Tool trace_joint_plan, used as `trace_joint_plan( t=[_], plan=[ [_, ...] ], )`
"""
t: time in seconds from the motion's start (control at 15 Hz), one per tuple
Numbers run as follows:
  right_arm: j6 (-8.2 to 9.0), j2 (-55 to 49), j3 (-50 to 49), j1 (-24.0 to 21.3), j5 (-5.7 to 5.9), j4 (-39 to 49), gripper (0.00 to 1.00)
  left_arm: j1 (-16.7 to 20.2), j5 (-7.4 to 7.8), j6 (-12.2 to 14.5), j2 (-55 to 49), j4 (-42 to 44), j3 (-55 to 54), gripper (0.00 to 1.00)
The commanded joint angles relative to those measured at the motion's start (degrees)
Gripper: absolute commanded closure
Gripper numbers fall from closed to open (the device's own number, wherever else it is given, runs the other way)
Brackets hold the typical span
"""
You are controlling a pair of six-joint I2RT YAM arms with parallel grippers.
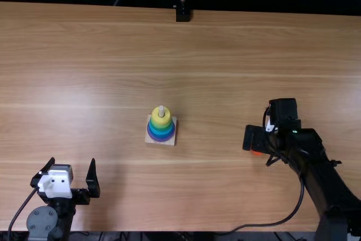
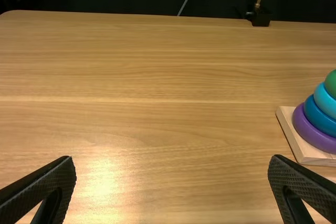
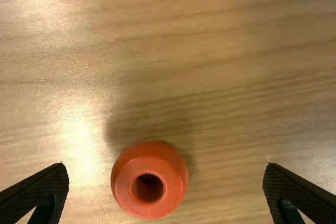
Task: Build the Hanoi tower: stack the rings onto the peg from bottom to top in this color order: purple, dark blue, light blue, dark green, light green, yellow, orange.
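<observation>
— Just left of the middle of the tabletop point(image 1: 225, 43), what's standing there?

— The square wooden base point(image 1: 170, 141), with its peg point(image 1: 161, 109) upright and a stack of rings on it.

— In what order?

— Purple ring point(image 1: 161, 139) at the bottom, then dark blue ring point(image 2: 318, 117), light blue ring point(image 2: 326, 100), green above that, and the yellow ring point(image 1: 161, 120) on top. The peg's tip pokes out through the yellow one.

— And the orange ring point(image 3: 149, 180)?

— Off the peg, well apart from the stack, to its right. It lies flat on the wood, hole facing up, partly covered by the right gripper point(image 1: 255, 138) in the top view.

— Is it pinched?

— No. Those jaws are spread wide, one on either side of the ring, neither touching it.

— What about the left gripper point(image 1: 72, 163)?

— Near the table's near edge, left of the stack. Its jaws are spread too, with nothing between them.

— Anything at the far edge?

— A small black stand point(image 1: 183, 14).
</observation>
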Motion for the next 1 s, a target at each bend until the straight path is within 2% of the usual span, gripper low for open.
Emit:
trace_joint_plan(
  t=[0.0, 0.4, 0.53, 0.6, 0.8, 0.87, 0.93],
  plan=[
    [3.18, 1.73, -0.04, 0.25, 0.51, 0.06, 0.0, 0.48, -0.23, 0.72, -0.69, -4.92, -5.78, 0.0],
    [4.02, 3.22, -0.57, 0.25, 0.62, -0.16, 0.0, 0.48, -0.23, 0.72, -0.69, -4.92, -5.78, 0.0],
    [7.08, 3.49, -0.92, 0.25, 0.62, -0.47, 0.0, 0.48, -0.23, 0.72, -0.69, -4.92, -5.78, 0.0],
    [7.71, 3.57, -0.92, 0.25, 0.62, -0.47, 0.0, 0.48, -0.23, 0.72, -0.69, -4.92, -5.78, 0.0],
    [7.82, 4.01, -0.83, 0.16, 0.62, -0.26, 0.0, 0.48, -0.23, 0.72, -0.69, -4.82, -5.78, 0.0],
    [8.03, 4.01, -0.75, 0.16, 0.62, -0.05, 0.1, 0.48, -0.12, 0.72, -0.69, -4.82, -5.78, 0.0],
    [8.03, 4.01, -0.83, 0.16, 0.83, 0.06, 0.31, 0.48, -0.23, 0.72, -0.69, -4.82, -5.78, 0.0]
  ],
)
